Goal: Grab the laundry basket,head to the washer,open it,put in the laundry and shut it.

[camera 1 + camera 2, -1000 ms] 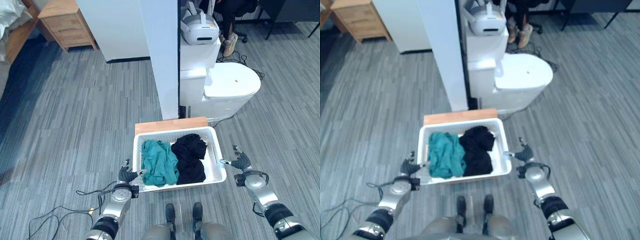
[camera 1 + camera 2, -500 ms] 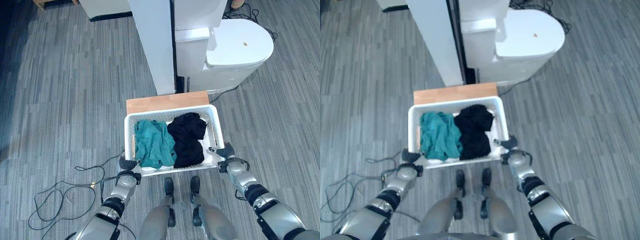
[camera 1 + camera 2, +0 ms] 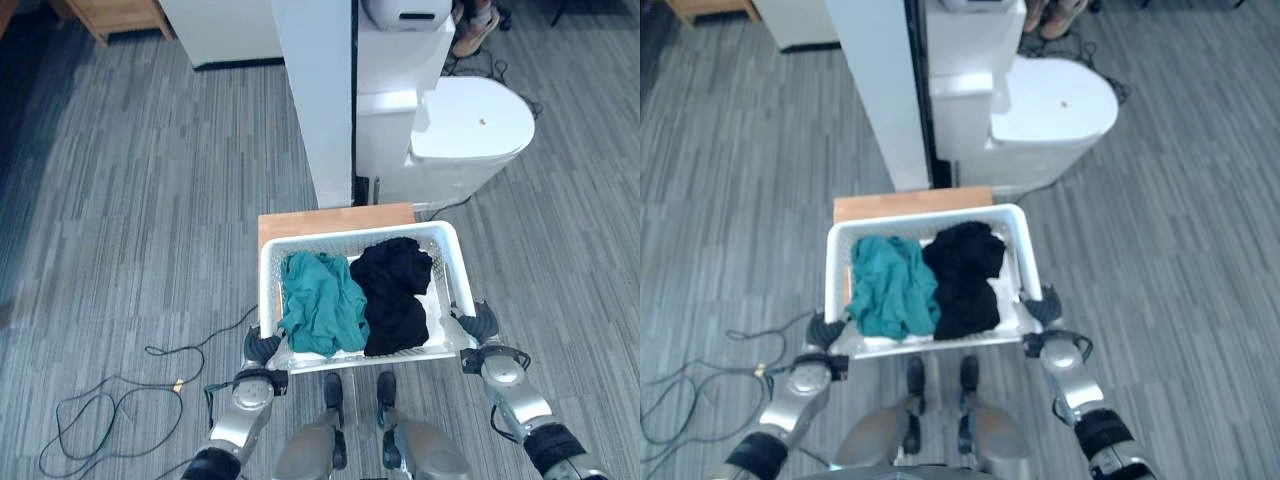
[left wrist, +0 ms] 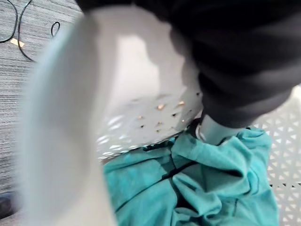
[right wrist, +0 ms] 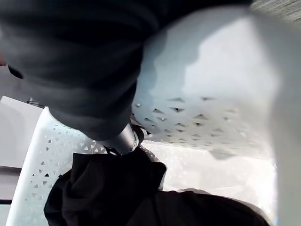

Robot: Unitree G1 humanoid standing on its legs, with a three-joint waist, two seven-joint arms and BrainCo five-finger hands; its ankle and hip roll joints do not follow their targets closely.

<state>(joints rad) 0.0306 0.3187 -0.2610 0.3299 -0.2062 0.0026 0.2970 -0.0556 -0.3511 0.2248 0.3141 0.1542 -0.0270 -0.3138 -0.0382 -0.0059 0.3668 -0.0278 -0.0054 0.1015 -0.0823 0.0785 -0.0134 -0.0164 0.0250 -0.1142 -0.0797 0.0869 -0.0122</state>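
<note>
— Grey striped carpet floor (image 3: 150, 200) runs everywhere, with a white pillar (image 3: 315, 90) and a white toilet-shaped unit (image 3: 470, 130) ahead. Where's the basket?

— White perforated plastic laundry basket (image 3: 455, 265) sits between both hands, its far edge over a light wooden board (image 3: 335, 217). Its long axis runs left to right across the robot's front. Inside, a teal crumpled garment (image 3: 320, 305) lies on the left, touching a black crumpled garment (image 3: 392, 295) on the right.

— And the hands?

— The left hand (image 3: 262, 348) is at the near left corner, the right hand (image 3: 482, 325) at the near right corner. Head views show them against the rim; the wrist views go further, each showing a finger hooked over the basket wall into the inside, the left fingers (image 4: 209, 129) above the teal cloth, the right fingers (image 5: 123, 140) above the black. So both hands grip the rim.
</note>
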